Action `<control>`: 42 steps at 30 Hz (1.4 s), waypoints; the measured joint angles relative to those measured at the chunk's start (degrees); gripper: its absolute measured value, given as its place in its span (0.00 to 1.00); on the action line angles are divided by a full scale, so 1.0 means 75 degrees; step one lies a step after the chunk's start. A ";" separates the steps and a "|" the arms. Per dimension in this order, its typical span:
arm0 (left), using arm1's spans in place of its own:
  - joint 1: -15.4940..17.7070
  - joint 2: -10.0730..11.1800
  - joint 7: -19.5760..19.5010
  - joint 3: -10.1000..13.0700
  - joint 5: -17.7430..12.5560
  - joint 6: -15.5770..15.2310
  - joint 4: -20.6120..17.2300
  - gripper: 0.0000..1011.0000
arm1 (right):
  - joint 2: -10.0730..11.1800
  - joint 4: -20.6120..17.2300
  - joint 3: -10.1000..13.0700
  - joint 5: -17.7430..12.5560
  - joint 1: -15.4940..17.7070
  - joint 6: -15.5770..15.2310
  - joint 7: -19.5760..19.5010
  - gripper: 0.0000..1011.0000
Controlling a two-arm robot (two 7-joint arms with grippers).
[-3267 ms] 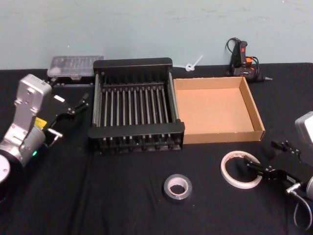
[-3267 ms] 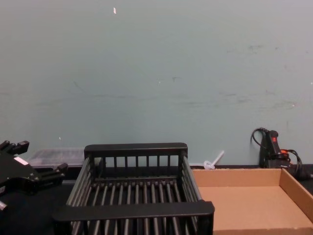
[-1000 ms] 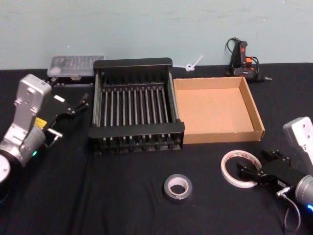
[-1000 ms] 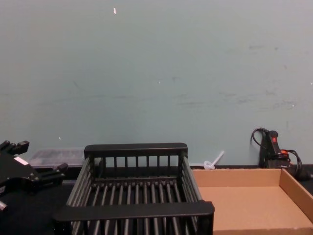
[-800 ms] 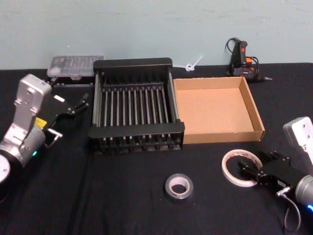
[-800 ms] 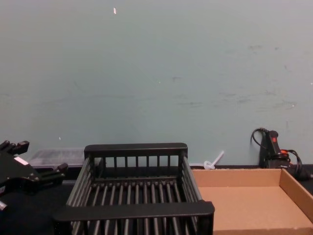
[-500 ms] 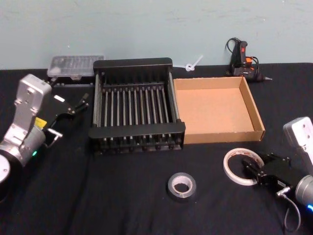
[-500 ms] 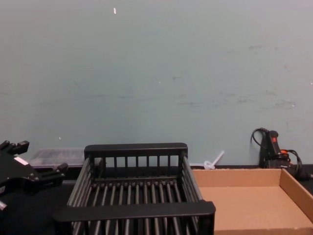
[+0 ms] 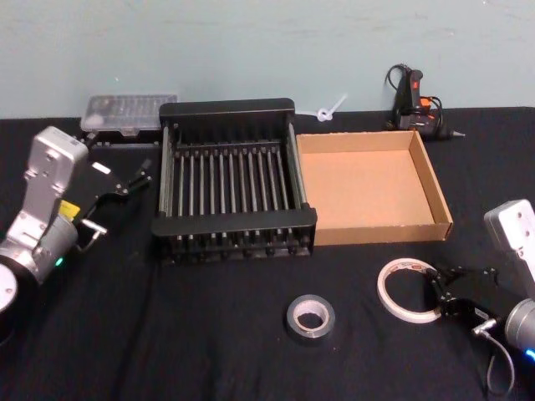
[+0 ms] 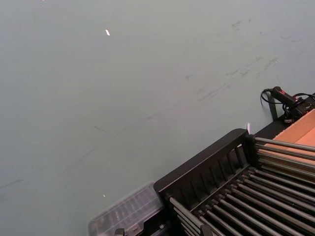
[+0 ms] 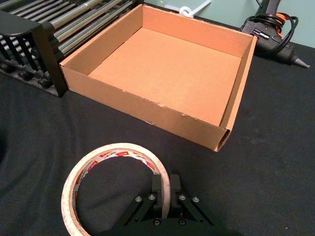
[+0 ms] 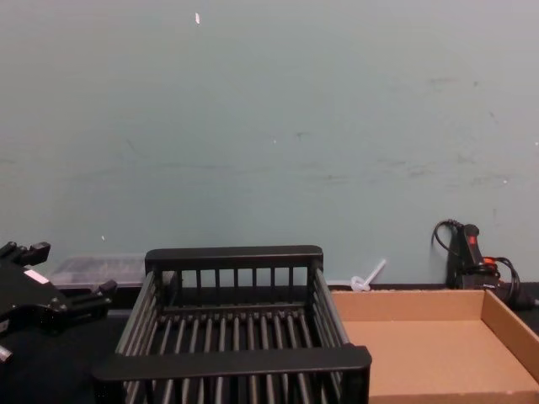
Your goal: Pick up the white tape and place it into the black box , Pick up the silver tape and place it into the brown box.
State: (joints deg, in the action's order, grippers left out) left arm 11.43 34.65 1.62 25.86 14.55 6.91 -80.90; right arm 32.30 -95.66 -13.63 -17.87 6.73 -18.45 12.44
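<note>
White tape (image 9: 409,290) lies flat on the table just in front of the brown box (image 9: 438,197). We see our right gripper (image 9: 438,288) clenched across its rim on the side away from the black box (image 9: 227,109), which sits beyond the brown box's left wall; left gripper (image 9: 124,183) waits open by the black box.

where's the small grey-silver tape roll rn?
In the head view the small grey-silver tape roll lies on the black tablecloth, in front of the black slatted crate, left of the white tape roll.
</note>
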 joint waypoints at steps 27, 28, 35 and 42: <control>0.0000 0.0000 0.0000 0.0000 0.0000 0.0000 0.0000 0.99 | -0.0046 -0.0163 0.0114 0.0115 0.0087 0.0078 0.0106 0.10; 0.0000 0.0000 0.0000 0.0000 0.0000 0.0000 0.0000 0.99 | -0.0055 -0.0228 0.0164 0.0119 0.0121 0.0099 0.0132 0.10; 0.0000 0.0000 0.0000 0.0000 0.0000 0.0000 0.0000 0.99 | -0.0135 -0.0562 0.0427 0.0129 0.0251 0.0221 0.0216 0.10; 0.0000 0.0000 0.0000 0.0000 0.0000 0.0000 0.0000 0.99 | -0.0294 -0.0704 0.0621 0.0168 0.0133 0.0314 0.0268 0.10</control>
State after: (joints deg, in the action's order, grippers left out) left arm 11.43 34.65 1.62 25.86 14.55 6.91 -80.90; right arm 30.10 -100.94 -8.98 -16.61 7.73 -16.09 14.45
